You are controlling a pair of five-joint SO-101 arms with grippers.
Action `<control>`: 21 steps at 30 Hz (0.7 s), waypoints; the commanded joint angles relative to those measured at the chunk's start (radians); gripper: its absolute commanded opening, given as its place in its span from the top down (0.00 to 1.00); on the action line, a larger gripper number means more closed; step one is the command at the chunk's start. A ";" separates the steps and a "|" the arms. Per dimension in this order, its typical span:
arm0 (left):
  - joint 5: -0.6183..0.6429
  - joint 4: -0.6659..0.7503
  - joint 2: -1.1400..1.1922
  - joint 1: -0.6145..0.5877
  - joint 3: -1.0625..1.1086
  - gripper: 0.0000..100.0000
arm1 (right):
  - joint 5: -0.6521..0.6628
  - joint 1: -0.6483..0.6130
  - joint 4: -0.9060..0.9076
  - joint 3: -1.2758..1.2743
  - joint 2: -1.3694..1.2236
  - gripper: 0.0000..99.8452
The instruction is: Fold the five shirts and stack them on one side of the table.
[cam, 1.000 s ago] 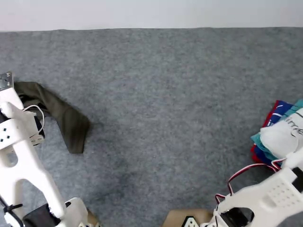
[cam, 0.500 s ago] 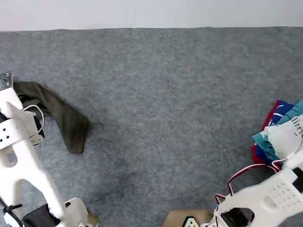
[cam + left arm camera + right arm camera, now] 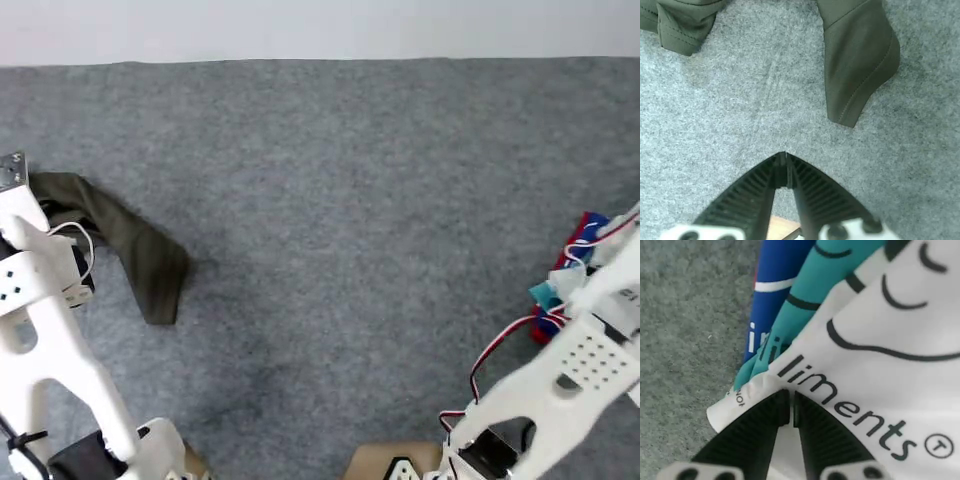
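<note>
Left claw [image 3: 786, 162]: jaws pressed together, nothing between them, hanging over bare grey felt [image 3: 715, 115]. Right claw [image 3: 790, 401]: jaws closed on the folded edge of the white shirt [image 3: 880, 355], at the right edge of the table.

Hidden / cut off:
- High view: the right arm [image 3: 575, 375] lies across the pile [image 3: 582, 238]. Only slivers show past it: blue shirt [image 3: 592, 224], red shirt [image 3: 577, 246], teal shirt [image 3: 545, 293]. The pile's outer side runs out of frame.
- Right wrist view gives the order: white on top, teal under it, blue lower. Red is barely readable there.
- Olive shirt [image 3: 135, 240] sits at the table's left side. Its body is partly behind the left arm [image 3: 45, 320] and cut by the frame edge, so the full outline can't be made out. Folded or not: cannot tell.

Orientation:
- The sleeve [image 3: 860, 65] is the olive shirt's visible long axis. It runs diagonally from the left edge toward the near middle of the table, cuff end toward the centre.
- Left wrist view: the cuff lies just beyond the claw tips, not touching.
- Pile and olive shirt are well apart, on opposite sides.
</note>
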State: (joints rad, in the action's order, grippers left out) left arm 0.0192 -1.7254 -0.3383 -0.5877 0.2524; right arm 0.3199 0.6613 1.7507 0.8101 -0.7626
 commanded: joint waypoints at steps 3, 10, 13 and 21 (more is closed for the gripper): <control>-0.006 -0.020 -0.037 -0.003 -0.004 1.00 | 0.005 -0.013 0.038 0.061 0.081 0.99; -0.006 -0.020 -0.032 -0.003 -0.004 1.00 | 0.009 0.028 -0.002 0.060 0.271 0.99; -0.006 -0.020 -0.032 -0.002 -0.004 1.00 | 0.008 0.042 -0.093 0.057 0.262 0.99; -0.006 -0.020 -0.037 0.000 -0.004 1.00 | 0.011 0.070 -0.417 0.061 0.051 0.99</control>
State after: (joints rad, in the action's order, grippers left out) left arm 0.0192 -1.7254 -0.3383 -0.5877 0.2524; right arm 0.3230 0.7258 1.4454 0.8101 -0.6797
